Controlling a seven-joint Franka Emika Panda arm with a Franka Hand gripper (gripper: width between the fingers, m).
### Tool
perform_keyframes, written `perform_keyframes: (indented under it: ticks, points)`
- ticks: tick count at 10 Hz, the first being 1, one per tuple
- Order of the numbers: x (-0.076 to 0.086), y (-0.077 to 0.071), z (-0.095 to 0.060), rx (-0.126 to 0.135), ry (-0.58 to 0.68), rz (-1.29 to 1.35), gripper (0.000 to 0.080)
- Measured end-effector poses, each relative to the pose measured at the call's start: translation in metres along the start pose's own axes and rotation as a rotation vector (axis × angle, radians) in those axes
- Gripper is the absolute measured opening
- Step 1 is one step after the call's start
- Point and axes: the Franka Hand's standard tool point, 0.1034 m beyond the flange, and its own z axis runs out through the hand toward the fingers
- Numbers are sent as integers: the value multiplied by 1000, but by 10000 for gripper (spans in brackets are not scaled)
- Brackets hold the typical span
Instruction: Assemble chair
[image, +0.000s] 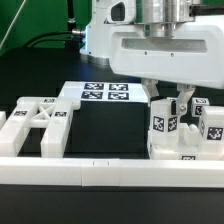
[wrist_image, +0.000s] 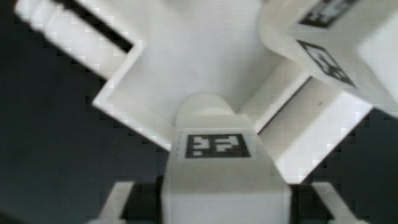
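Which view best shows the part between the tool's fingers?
Exterior view: the upright part shows most of its height, with the tool shut on its top. The wrist view shows only its tagged end, close up.

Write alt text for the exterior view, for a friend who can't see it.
A white robot gripper clamps an upright white chair piece with black-and-white tags, on the exterior view's right. Another tagged chair part lies on the black table at the left, with the marker board further back.
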Motion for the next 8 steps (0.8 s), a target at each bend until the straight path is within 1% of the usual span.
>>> perform_keyframes:
  ticks: [1,3,4,5,6,7,8]
  points:
    - [-2,0,0,-17,-17,148,287]
    - [-1,0,0,-17,-16,143,287]
    - [-1,0,0,-17,-16,98,454]
    - [-1,0,0,-17,-16,55,578]
    - [-1,-1,0,-19,-15,-28,578]
    - [0,-1,-1,-19,-13,-166,635]
    - [1,0,-1,-18,-13,-256,645]
